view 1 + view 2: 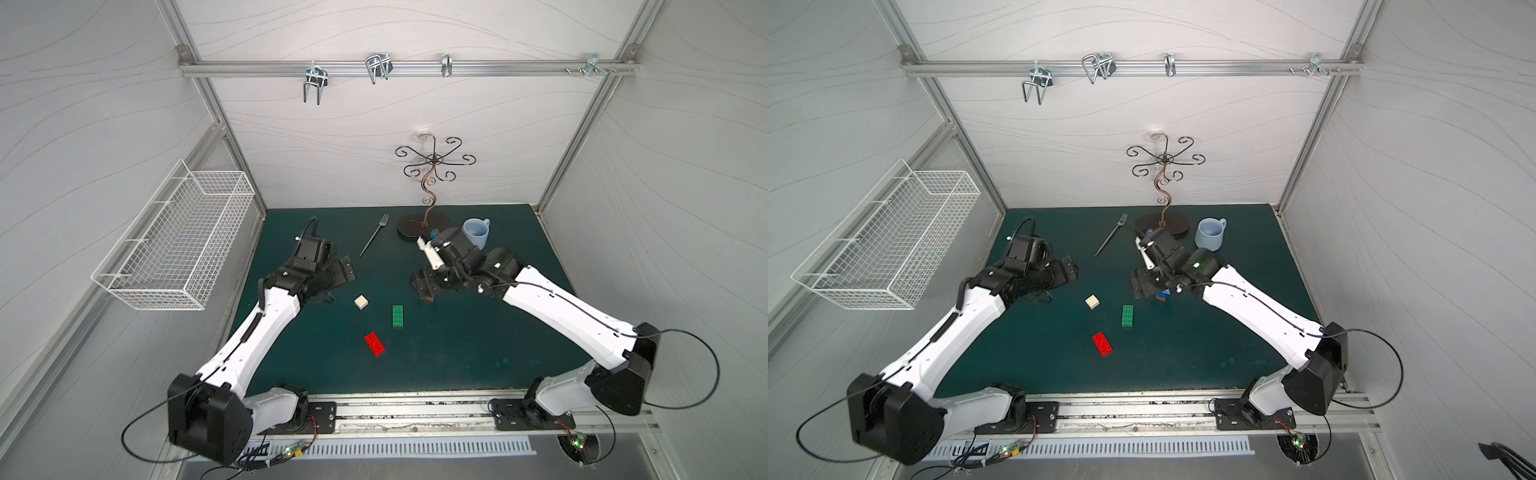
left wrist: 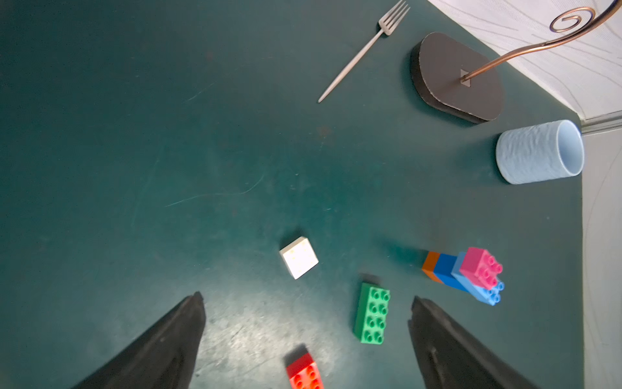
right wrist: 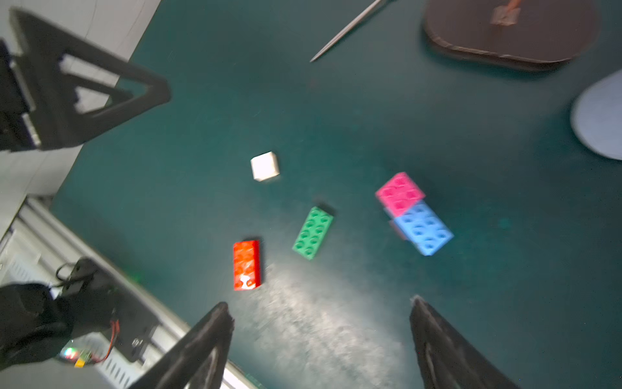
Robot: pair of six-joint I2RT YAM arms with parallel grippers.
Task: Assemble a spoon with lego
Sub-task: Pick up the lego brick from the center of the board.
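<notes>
A joined stack of lego (image 2: pixel 447 269) stands on the green mat: orange, blue and light blue bricks with a pink brick (image 3: pixel 400 193) on top. In both top views my right arm hides most of it (image 1: pixel 1163 295). Loose on the mat lie a cream brick (image 1: pixel 361 301), a long green brick (image 1: pixel 397 316) and a long red brick (image 1: pixel 374 344). My left gripper (image 2: pixel 307 299) hangs open and empty above the mat, left of the cream brick (image 1: pixel 1092 301). My right gripper (image 3: pixel 319 303) is open and empty, high above the mat.
A silver fork (image 1: pixel 374 235) lies at the back of the mat. Beside it are the dark base of a copper hook stand (image 1: pixel 409 228) and a light blue mug (image 1: pixel 476 232). A white wire basket (image 1: pixel 174 241) hangs on the left wall.
</notes>
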